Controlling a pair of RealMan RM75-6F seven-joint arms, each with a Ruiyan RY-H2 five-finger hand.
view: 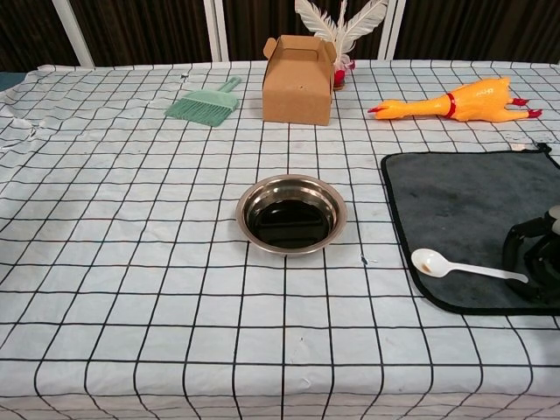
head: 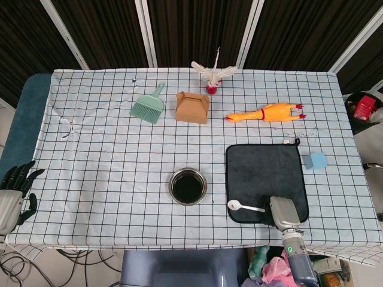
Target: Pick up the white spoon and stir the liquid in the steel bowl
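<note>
The steel bowl [head: 172,186] [view: 243,210] holds dark liquid and stands mid-table near the front. To its right the white spoon [head: 245,207] [view: 464,268] lies across the front left corner of a dark grey mat [head: 263,170] [view: 464,201], scoop end pointing left. My right hand [head: 280,212] [view: 535,261] is at the spoon's handle end, and its dark fingers pinch the tip of the handle. My left hand [head: 15,190] hangs off the table's left front edge with its fingers spread and nothing in it.
At the back stand a green brush [head: 148,106], a brown paper box [head: 192,107] [view: 299,79], a feathered shuttlecock [head: 211,76] and a rubber chicken [head: 266,112] [view: 455,101]. A blue block [head: 316,160] lies right of the mat.
</note>
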